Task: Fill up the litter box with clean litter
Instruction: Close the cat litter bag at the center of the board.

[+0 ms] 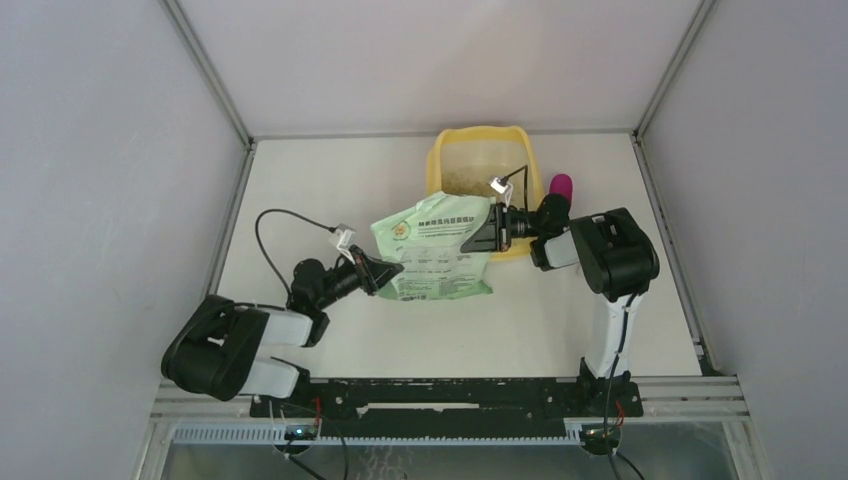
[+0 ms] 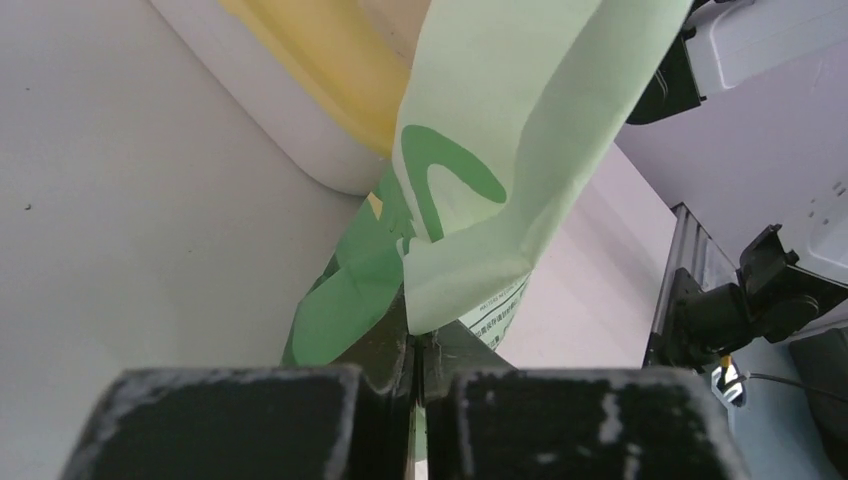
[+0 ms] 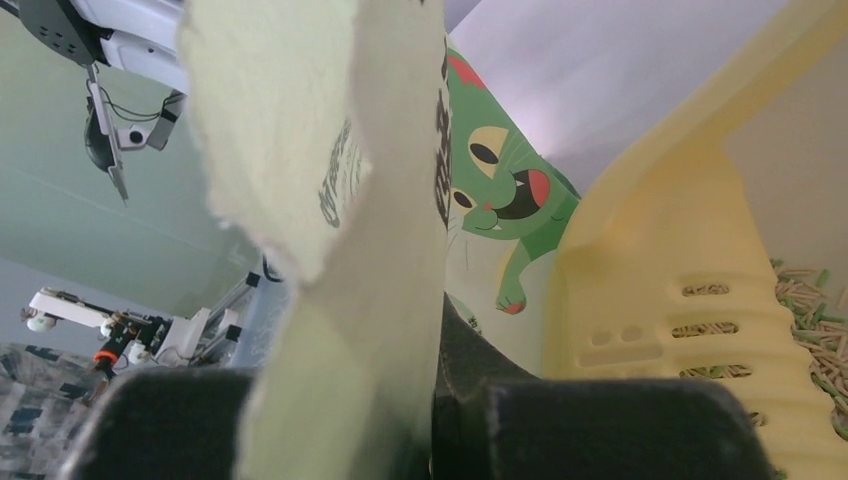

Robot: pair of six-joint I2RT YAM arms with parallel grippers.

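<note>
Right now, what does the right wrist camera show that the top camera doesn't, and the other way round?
Only the right wrist view: the green cat print on the bag, the slotted grille ledge, and the clean litter as separate pellets. Only the top view: the left gripper pinching the bag's near-left corner, and the magenta scoop beside the litter box. Both: the bag clamped in the shut right gripper, next to the yellow box holding litter.
</note>
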